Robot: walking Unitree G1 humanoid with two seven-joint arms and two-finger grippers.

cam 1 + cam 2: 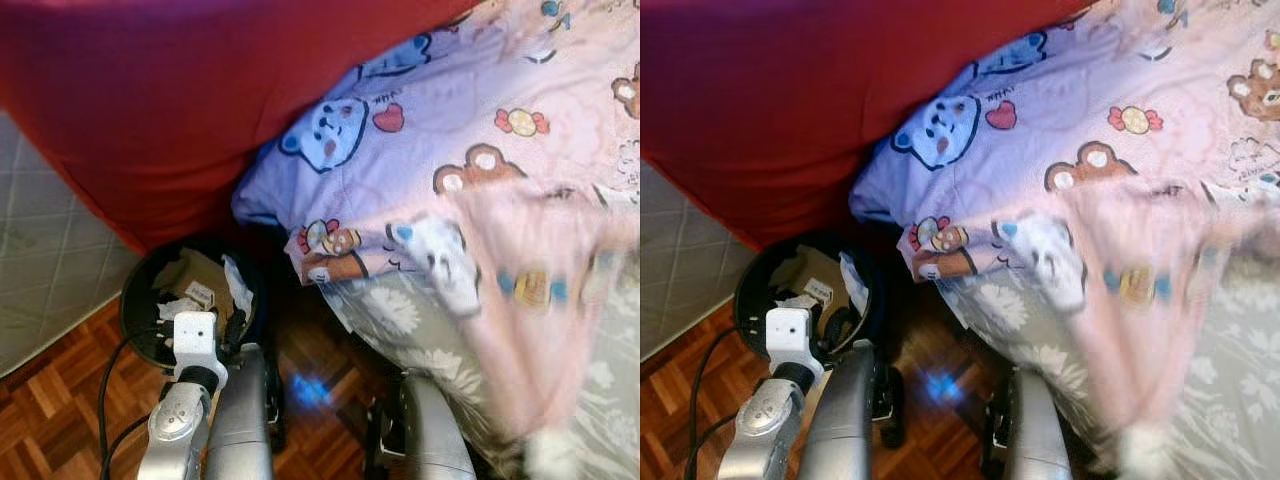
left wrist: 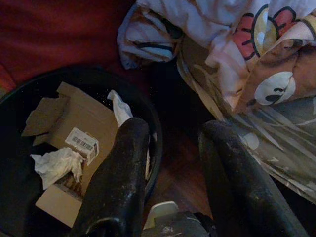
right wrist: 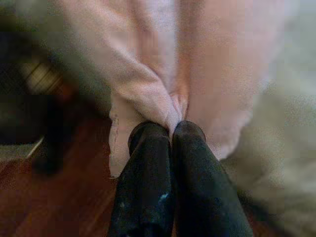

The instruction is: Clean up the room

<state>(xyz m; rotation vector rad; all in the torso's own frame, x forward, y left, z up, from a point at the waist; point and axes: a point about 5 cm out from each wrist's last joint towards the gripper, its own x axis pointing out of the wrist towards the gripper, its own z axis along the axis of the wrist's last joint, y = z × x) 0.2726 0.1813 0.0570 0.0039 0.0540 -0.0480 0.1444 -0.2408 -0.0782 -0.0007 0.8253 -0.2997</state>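
Note:
A pink and lilac cartoon-print blanket [image 1: 480, 130] lies over the bed and hangs off its edge, blurred at the right. My right gripper [image 3: 170, 129] is shut on a bunched fold of this pink blanket [image 3: 148, 94] above the wood floor. My left gripper [image 2: 173, 127] is open with nothing between its fingers, hovering beside a black round bin [image 1: 135, 290]. The bin [image 2: 74, 74] holds torn cardboard [image 2: 84, 118] and crumpled white tissue [image 2: 57, 163].
A red cover [image 1: 170, 100] drapes over the bed's upper left. A grey floral sheet [image 1: 400, 310] shows under the blanket. Parquet floor [image 1: 50, 400] and a pale tiled surface [image 1: 40, 250] lie to the left. A black cable [image 1: 103, 400] runs by my left arm.

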